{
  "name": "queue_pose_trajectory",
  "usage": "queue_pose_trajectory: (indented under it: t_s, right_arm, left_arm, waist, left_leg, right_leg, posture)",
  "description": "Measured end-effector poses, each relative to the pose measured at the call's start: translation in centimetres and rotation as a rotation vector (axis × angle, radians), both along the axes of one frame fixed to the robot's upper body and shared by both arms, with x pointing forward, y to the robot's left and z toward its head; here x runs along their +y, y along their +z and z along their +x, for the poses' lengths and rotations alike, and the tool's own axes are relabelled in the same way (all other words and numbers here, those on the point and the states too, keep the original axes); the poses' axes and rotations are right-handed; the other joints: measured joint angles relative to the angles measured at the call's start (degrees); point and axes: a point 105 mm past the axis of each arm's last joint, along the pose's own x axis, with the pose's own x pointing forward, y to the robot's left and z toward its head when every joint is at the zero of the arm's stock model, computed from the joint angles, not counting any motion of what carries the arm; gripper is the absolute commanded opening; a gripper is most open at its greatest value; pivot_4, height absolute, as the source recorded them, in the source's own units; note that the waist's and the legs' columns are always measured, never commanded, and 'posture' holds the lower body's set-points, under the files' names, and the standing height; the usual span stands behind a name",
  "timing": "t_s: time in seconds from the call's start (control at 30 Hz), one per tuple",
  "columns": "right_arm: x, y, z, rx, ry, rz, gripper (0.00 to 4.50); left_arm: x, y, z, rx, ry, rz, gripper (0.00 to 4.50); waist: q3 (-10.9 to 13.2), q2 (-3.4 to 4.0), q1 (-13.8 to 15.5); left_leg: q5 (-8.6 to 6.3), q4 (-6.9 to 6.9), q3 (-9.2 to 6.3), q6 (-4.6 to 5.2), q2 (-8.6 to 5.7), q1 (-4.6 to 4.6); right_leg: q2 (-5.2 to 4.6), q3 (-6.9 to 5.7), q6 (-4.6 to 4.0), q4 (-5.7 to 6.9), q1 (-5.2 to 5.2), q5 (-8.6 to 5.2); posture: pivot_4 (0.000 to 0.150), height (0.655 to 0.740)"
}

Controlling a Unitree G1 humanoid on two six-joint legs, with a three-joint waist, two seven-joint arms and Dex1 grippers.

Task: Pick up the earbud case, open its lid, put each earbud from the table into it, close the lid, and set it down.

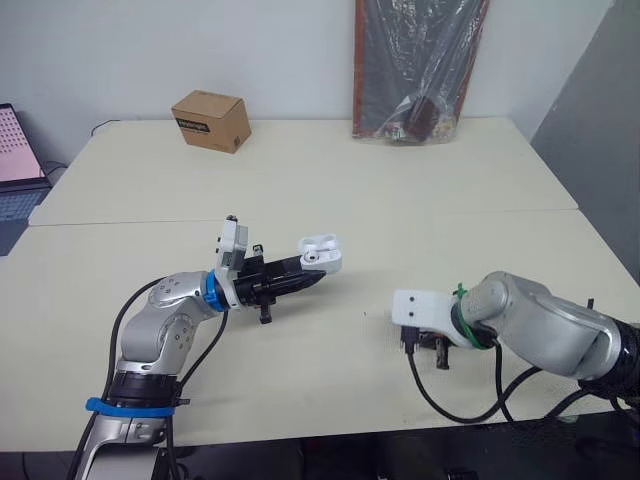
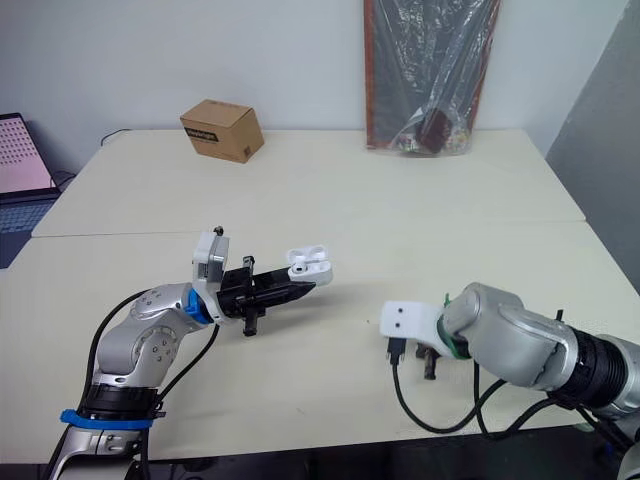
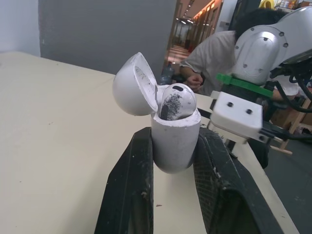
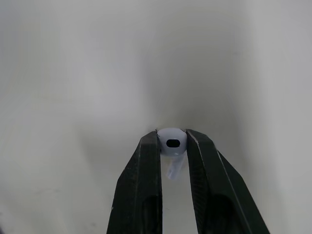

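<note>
**One earbud home, the second pinched and waiting**

Left gripper (image 1: 310, 277) clamps the earbud case (image 3: 174, 141), held up over the table (image 1: 400, 200) at near left, lid (image 3: 134, 85) flipped open, one earbud (image 3: 176, 101) seated. Right gripper (image 4: 172, 139), low at near right, nips the second earbud (image 4: 171, 145). Left to do, by my read: drop it in, close the lid, set down.

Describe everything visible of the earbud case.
The earbud case is white, smooth plastic, scuffed with dark smudges. Its rounded lid is hinged open, tilted back. One white earbud sits in it. The left gripper clamps its body between both black fingers, holding it off the table.
</note>
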Motion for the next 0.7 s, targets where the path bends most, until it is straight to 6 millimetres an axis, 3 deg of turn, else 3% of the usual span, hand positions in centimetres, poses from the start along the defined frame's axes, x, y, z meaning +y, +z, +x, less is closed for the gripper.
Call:
queue_pose_trajectory:
  t_s: [0.2, 0.37, 0.53, 0.7]
  right_arm:
    - [-1.2, 0.8, 2.5, -0.132, -0.084, 0.093, 0.37]
    - [0.0, 1.4, 3.3, -0.196, -0.123, 0.273, 0.37]
    - [1.7, 0.7, 3.1, -0.222, -0.212, 0.588, 0.37]
    - [2.0, 2.3, 3.4, -0.33, -0.27, 0.77, 0.37]
  left_arm:
    - [0.0, 0.0, 0.1, -0.013, 0.005, -0.001, 0.75]
    - [0.0, 0.1, 0.3, -0.018, 0.007, -0.008, 0.75]
    - [0.1, 0.0, 0.7, -0.013, 0.007, -0.015, 0.75]
    - [0.1, 0.1, 0.9, -0.018, 0.002, -0.017, 0.75]
  waist:
    - [0.0, 0.0, 0.1]
    - [0.0, 0.0, 0.1]
    - [0.0, -0.01, 0.0]
    - [0.0, 0.01, 0.0]
  left_leg:
    - [0.0, -0.04, 0.03, 0.0, -0.02, -0.29]
    - [0.0, -0.1, 0.02, 0.01, -0.01, -0.29]
    - [0.0, -0.1, 0.05, 0.01, -0.03, -0.3]
    - [0.0, -0.06, 0.06, 0.0, -0.02, -0.27]
  right_leg:
    - [-0.01, 0.03, -0.25, 0.01, -0.27, 0.15]
    - [0.0, 0.02, -0.26, 0.03, -0.29, 0.15]
    - [0.01, 0.05, -0.25, 0.03, -0.28, 0.15]
    - [0.02, 0.08, -0.24, 0.06, -0.27, 0.15]
  posture:
    - [0.15, 0.74]
    - [0.15, 0.74]
    - [0.15, 0.74]
    - [0.15, 0.74]
